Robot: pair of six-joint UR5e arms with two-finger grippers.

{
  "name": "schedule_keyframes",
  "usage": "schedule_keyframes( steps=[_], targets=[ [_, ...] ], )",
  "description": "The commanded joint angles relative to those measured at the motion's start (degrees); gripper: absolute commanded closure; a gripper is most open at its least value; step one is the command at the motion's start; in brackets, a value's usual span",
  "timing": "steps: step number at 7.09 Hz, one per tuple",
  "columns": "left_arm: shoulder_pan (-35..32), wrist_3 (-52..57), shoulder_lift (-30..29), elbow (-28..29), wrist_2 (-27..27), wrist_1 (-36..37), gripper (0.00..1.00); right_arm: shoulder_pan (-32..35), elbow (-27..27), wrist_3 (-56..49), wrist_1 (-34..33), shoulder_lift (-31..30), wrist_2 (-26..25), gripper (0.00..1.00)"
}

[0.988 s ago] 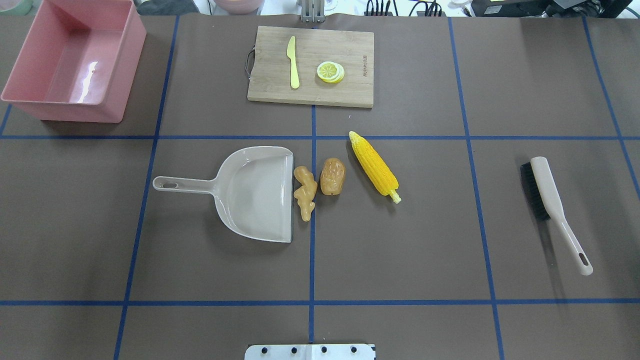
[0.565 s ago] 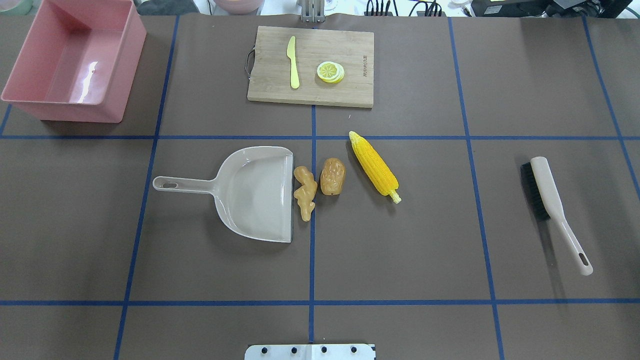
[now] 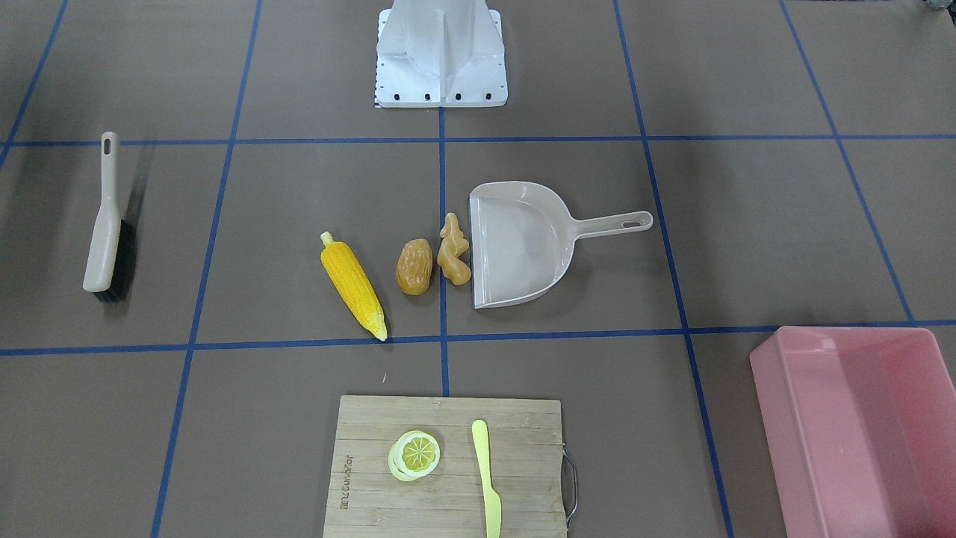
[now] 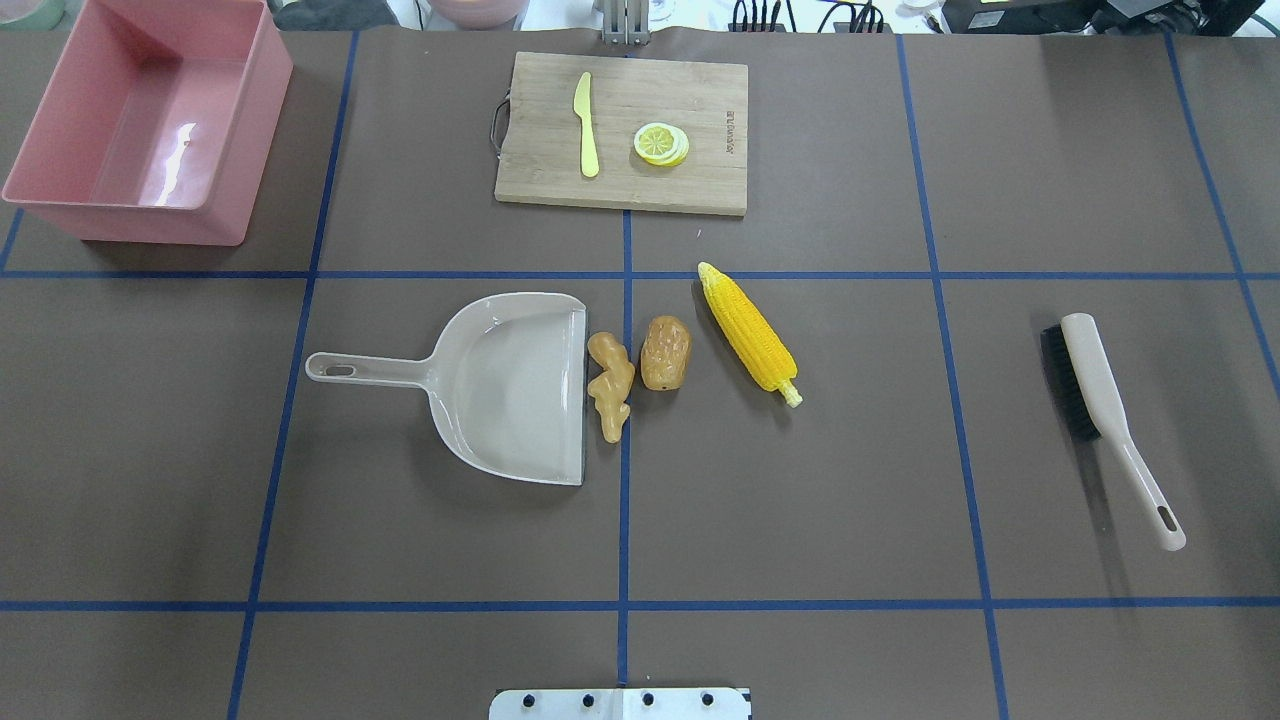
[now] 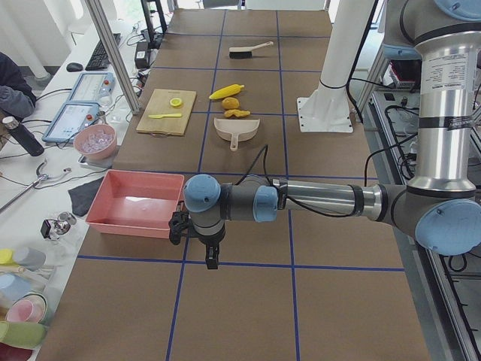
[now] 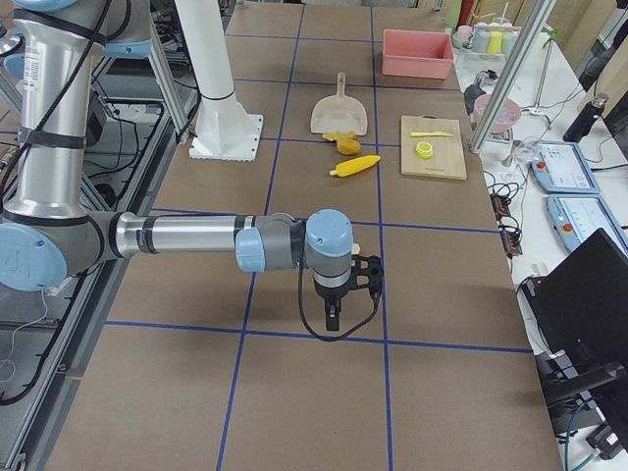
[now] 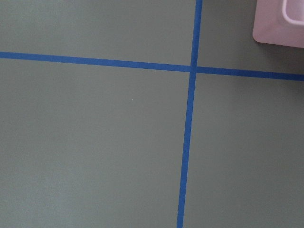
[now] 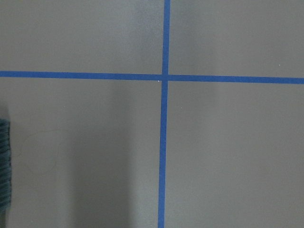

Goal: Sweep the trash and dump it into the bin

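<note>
The yellow corn cob [image 4: 748, 333], orange-brown potato lump [image 4: 665, 353] and tan ginger root [image 4: 609, 386] lie in a row mid-table. The ginger is right at the open lip of the beige dustpan [image 4: 510, 388]. The pink bin [image 4: 130, 222] stands empty at the far left corner. Neither gripper shows in the overhead or front views. My left gripper [image 5: 213, 258] hangs over the table beside the bin's near corner [image 7: 278, 28]. My right gripper [image 6: 334, 316] hangs over bare table far from the trash. I cannot tell whether either is open or shut.
A beige hand brush [image 4: 1095, 400] with black bristles lies on the right side of the table. A wooden cutting board [image 4: 690, 185] at the far middle carries a yellow knife [image 4: 586, 125] and a lemon slice [image 4: 661, 143]. Blue tape lines grid the brown mat.
</note>
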Motion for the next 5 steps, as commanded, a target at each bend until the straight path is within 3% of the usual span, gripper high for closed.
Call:
schedule_keyframes(
  steps=[1, 3, 5],
  targets=[
    [0.5, 0.0, -0.3, -0.5, -0.2, -4.5, 0.01, 0.1, 0.5, 0.3, 0.1, -1.2, 0.1, 0.0],
    [3.8, -0.6, -1.7, -0.9, -1.2, -6.0, 0.0, 0.0, 3.0, 0.4, 0.4, -2.2, -2.8, 0.0],
    [4.0, 0.1, -3.0, -2.1, -6.5, -6.9, 0.01, -0.5, 3.5, 4.1, 0.5, -2.2, 0.4, 0.0]
  ],
)
